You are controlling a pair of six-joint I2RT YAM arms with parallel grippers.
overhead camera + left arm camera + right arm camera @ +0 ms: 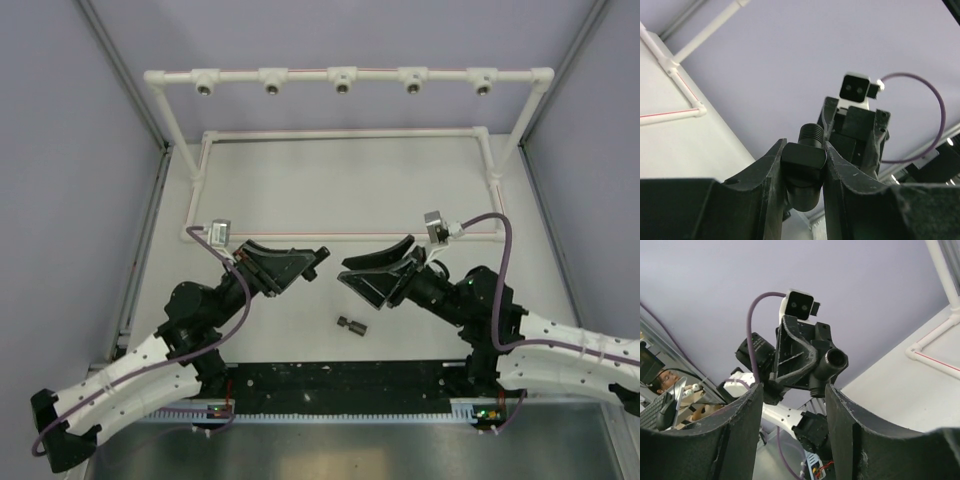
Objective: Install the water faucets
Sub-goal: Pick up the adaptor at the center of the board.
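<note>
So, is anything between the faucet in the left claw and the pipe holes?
Nothing visible. Between the faucet in the left claw and the sockets lie only table and the frame's low base pipe.

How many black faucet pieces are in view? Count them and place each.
2. One faucet is clamped in the left jaws, threaded end sticking out. The other faucet lies on the table between the two arms. The arms may hide more.
</note>
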